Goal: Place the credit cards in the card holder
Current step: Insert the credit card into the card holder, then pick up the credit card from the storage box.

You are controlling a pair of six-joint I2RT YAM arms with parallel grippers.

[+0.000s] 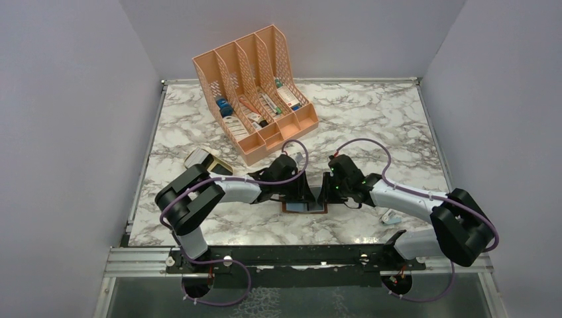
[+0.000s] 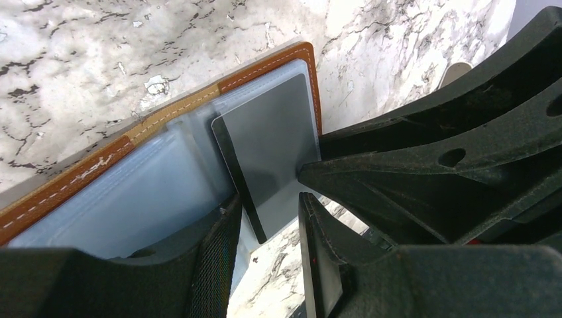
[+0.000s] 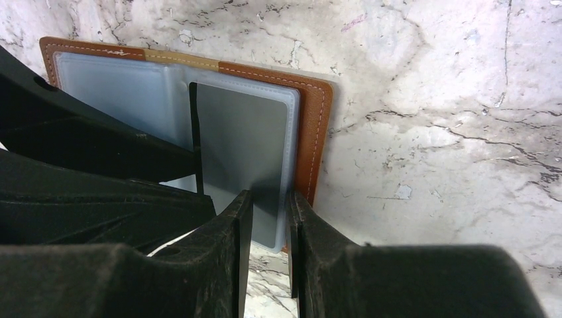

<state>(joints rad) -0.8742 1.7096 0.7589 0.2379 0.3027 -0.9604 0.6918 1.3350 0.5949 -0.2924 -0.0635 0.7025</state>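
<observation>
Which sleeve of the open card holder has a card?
The sleeve at the right pincer: a dark grey card shows in it. The neighbouring sleeve looks pale and empty.

Both arms fold inward, their tools meeting low in front of the bases

The left arm (image 1: 225,192) bends its elbow far out to the left and reaches rightward; the right arm (image 1: 404,199) mirrors it from the right; both wrists pitch down, fingertips close together; the left tool (image 2: 268,205) has its jaws part-way apart; the right tool (image 3: 270,199) shows only a narrow slit between its fingers; whether they pinch anything cannot be told.
</observation>
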